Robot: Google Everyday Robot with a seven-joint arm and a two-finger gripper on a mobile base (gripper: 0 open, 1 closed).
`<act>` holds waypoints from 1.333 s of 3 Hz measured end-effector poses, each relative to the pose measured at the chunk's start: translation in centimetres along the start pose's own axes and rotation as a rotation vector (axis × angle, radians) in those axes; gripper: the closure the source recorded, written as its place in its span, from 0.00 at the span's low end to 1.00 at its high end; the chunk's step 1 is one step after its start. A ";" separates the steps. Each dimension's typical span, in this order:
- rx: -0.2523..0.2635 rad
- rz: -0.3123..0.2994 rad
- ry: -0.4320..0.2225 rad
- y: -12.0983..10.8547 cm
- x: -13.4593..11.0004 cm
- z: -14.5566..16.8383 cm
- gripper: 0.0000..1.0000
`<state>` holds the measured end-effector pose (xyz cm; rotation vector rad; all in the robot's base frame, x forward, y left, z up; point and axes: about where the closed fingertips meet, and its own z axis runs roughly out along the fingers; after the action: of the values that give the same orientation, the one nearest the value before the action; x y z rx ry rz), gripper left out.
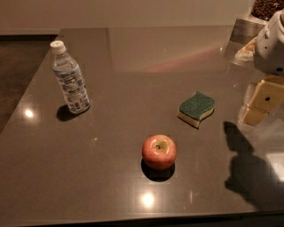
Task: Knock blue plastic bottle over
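The blue plastic bottle point(69, 83) stands upright at the left of the grey table, clear with a white cap and a blue-and-white label. My gripper point(261, 103) hangs at the far right edge of the view, above the table, far from the bottle. Its yellowish fingers point(265, 98) point down and left. It holds nothing that shows.
A red-yellow apple point(159, 152) sits in the front middle. A green-and-yellow sponge point(196, 108) lies right of centre, near the gripper. The table's left edge point(26, 88) runs close beside the bottle. A container of something brown stands at the back right.
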<state>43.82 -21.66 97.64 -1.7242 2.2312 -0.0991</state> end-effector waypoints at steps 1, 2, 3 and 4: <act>0.004 -0.001 -0.010 -0.1 -0.2 -0.2 0.00; -0.025 -0.033 -0.088 -0.1 -2.0 0.2 0.00; -0.080 -0.085 -0.241 0.2 -6.5 0.8 0.00; -0.111 -0.107 -0.371 0.9 -11.8 1.2 0.00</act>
<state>45.97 -10.00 98.70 -1.7501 1.9059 0.3024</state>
